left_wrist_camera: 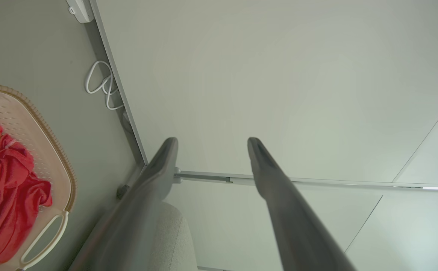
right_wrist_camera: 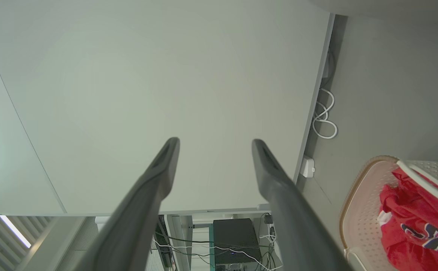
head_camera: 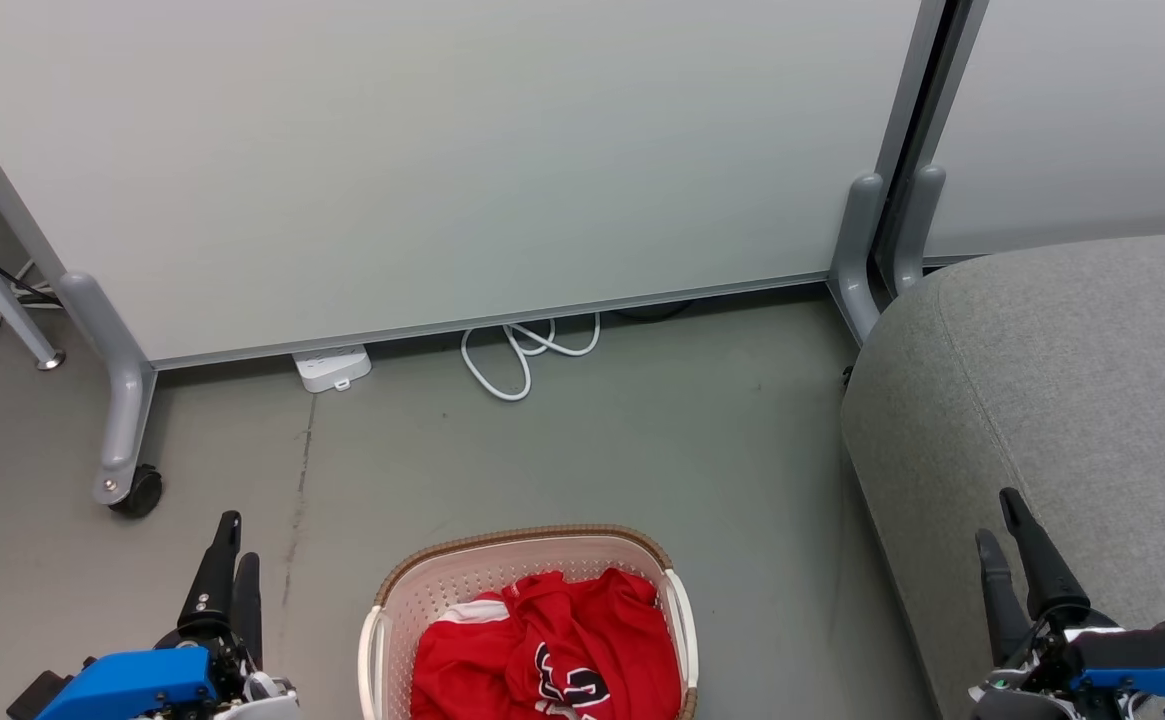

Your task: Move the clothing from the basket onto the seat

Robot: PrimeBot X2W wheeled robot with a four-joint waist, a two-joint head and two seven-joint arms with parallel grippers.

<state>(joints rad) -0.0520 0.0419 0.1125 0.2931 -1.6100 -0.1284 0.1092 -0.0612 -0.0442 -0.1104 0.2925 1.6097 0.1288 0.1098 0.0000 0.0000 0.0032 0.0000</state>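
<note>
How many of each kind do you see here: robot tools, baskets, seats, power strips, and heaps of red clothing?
left tool and right tool: 2
basket: 1
seat: 1
power strip: 1
red clothing heap: 1
Total: 6

Pale grey partition panels [head_camera: 462,160] stood on the floor [head_camera: 642,440], one foot on a black caster [head_camera: 139,493]; a white power strip [head_camera: 332,367] and looped white cable [head_camera: 527,355] lay at their base.
</note>
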